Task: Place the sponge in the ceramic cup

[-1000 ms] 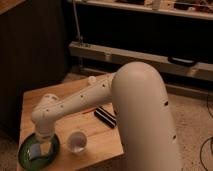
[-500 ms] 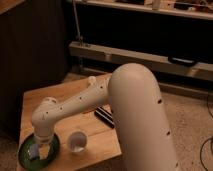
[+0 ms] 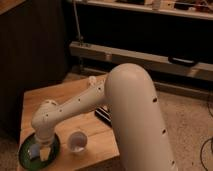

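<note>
We see the desk point(image 3: 65, 95), the arm point(image 3: 75, 107) reaching to the plate point(image 3: 23, 146) at its near left corner, the gripper point(image 3: 42, 152) low over it (open or closed, we cannot tell), the cup point(image 3: 77, 141) by the near edge, and the sponge point(image 3: 34, 151) on the plate.

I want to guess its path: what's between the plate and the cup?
Just a bare strip of table lies between the plate and the cup, in the camera view. The gripper is down over the plate by the sponge.
</note>
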Robot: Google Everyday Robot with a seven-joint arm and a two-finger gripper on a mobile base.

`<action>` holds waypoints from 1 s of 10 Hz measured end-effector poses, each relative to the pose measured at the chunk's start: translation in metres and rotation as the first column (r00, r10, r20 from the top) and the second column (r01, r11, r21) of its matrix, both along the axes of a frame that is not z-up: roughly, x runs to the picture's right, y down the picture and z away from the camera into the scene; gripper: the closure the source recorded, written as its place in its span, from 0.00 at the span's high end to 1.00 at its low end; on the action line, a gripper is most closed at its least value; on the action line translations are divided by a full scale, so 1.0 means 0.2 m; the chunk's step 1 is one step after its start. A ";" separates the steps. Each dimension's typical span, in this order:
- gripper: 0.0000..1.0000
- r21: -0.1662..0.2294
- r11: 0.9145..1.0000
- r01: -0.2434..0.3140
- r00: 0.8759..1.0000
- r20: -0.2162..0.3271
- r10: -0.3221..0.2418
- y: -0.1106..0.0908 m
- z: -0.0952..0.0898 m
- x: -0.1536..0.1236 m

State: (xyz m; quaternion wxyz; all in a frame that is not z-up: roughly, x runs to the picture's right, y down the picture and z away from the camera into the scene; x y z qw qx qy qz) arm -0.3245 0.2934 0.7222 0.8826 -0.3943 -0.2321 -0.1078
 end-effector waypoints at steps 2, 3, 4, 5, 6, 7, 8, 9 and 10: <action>0.65 -0.003 1.000 0.010 1.000 0.000 -0.010 -0.01 0.05 -0.03; 0.65 -0.009 1.000 0.027 1.000 0.001 -0.027 -0.01 0.08 -0.09; 0.65 -0.021 0.998 0.058 0.998 -0.003 -0.058 -0.01 0.11 -0.15; 0.65 -0.032 0.996 0.078 0.997 -0.012 -0.078 -0.01 0.13 -0.18; 0.65 -0.050 0.993 0.106 0.994 -0.029 -0.107 -0.01 0.14 -0.21; 0.65 -0.060 0.989 0.131 0.990 -0.040 -0.134 0.00 0.14 -0.22; 0.65 -0.056 0.990 0.127 0.991 -0.035 -0.129 -0.01 0.14 -0.22; 0.64 -0.054 0.991 0.126 0.991 -0.038 -0.128 -0.01 0.14 -0.21; 0.56 -0.053 0.990 0.131 0.990 -0.039 -0.134 -0.01 0.14 -0.21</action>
